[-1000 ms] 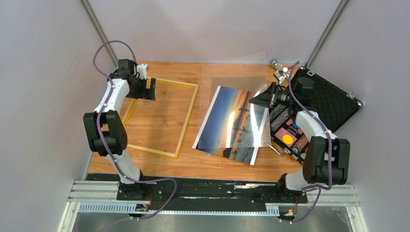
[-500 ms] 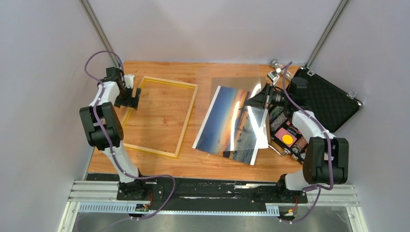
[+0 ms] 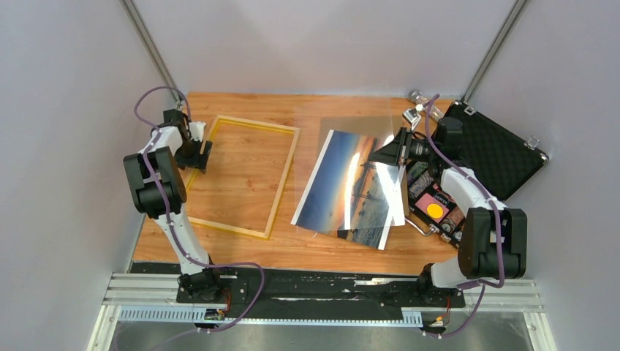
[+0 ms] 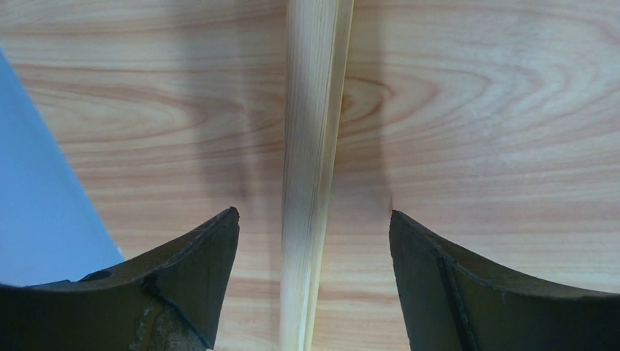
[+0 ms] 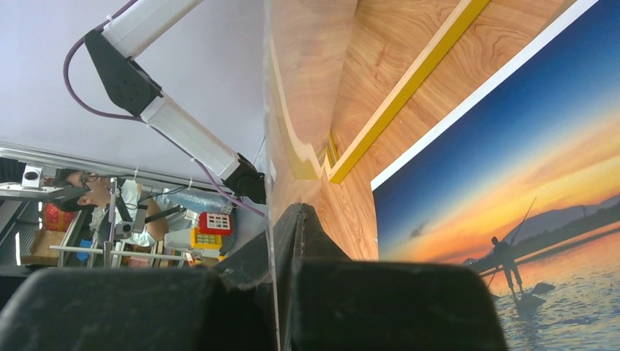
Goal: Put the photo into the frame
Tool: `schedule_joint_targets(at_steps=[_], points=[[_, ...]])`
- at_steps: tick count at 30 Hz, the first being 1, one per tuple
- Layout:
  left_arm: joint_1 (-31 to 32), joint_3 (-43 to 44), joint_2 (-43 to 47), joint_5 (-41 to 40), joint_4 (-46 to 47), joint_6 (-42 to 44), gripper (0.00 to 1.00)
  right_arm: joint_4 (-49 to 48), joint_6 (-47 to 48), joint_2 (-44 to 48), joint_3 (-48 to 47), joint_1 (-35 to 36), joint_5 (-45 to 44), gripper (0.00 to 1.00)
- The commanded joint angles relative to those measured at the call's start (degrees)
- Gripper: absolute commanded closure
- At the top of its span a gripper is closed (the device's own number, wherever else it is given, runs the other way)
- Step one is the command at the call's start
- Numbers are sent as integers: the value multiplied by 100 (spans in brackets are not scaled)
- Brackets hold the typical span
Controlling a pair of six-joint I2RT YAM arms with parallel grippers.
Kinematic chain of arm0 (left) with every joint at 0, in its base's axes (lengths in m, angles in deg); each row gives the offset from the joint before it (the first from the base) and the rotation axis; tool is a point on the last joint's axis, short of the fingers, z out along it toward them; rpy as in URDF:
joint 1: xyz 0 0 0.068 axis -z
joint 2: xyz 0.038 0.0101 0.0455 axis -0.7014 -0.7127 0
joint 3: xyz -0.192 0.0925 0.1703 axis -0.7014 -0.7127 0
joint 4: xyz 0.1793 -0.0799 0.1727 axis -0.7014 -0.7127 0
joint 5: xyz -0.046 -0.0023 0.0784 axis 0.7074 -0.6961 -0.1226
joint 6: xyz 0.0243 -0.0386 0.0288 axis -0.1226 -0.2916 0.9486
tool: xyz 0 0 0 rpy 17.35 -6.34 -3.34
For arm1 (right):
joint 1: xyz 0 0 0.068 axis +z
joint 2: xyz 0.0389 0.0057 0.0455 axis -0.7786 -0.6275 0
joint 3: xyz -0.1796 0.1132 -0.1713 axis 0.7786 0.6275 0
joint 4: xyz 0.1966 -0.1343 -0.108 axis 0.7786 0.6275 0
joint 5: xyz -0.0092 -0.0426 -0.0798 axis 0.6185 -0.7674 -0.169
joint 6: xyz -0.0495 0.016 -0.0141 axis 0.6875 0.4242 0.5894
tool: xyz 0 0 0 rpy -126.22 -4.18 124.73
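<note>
Yellow frame, long axis near-to-far

Yellow frame on orange-brown wood-grain table, blue-and-orange sunset photo, black case perhaps diamond-quilted

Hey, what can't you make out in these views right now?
- Top view: left tool fingertips, hidden under its wrist.
- Left wrist view: most of the frame, cut off by edges.
- Right wrist view: clear sheet outline, seen edge-on.
- Top view: black case contents, too small.
</note>
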Motion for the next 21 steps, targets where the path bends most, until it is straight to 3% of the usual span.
schedule_joint_targets(at_steps=[1,21], points=[[-51,304,-275,-6,38,161,19,-72,160,274,-17,34,39,100],[-79,-201,74,404,-195,-781,89,25,242,191,-157,26,-13,100]])
